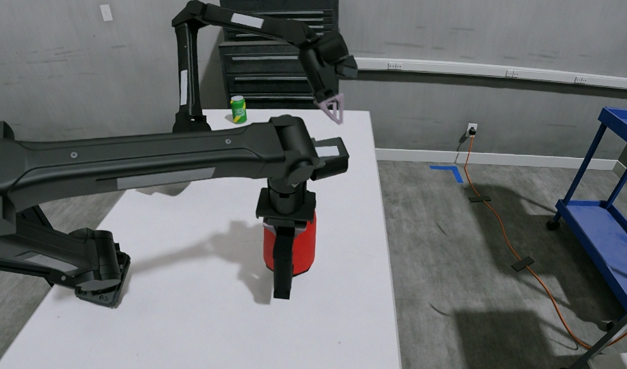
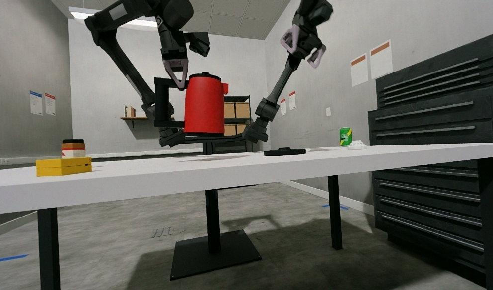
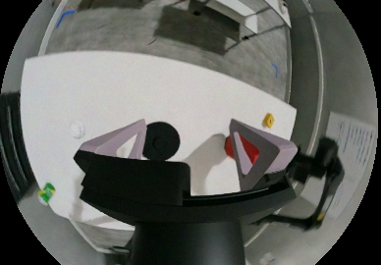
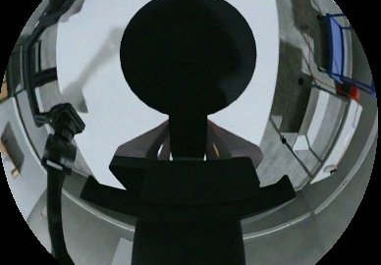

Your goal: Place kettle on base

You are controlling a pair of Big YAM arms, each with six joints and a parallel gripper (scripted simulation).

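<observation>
The red kettle (image 1: 304, 249) (image 2: 204, 106) (image 3: 249, 150) with black lid and handle hangs upright above the table. My right gripper (image 1: 284, 225) (image 2: 181, 86) (image 4: 188, 122) is shut on the top of its handle. The round black base (image 2: 269, 153) (image 3: 171, 140) lies on the table, right of the kettle and lower in the exterior view. Its small stud (image 2: 284, 148) (image 3: 157, 142) points up. The ring under the kettle is hidden. My left gripper (image 1: 336, 114) (image 2: 302, 59) (image 3: 188, 123) is open and empty, high above the table.
A green can (image 1: 238, 110) (image 2: 345, 137) (image 3: 47, 193) and a white round object (image 2: 356, 145) (image 3: 77, 130) stand beyond the base. A yellow box (image 2: 62, 167) (image 3: 269, 121) and a jar (image 2: 73, 148) are at the opposite end of the table.
</observation>
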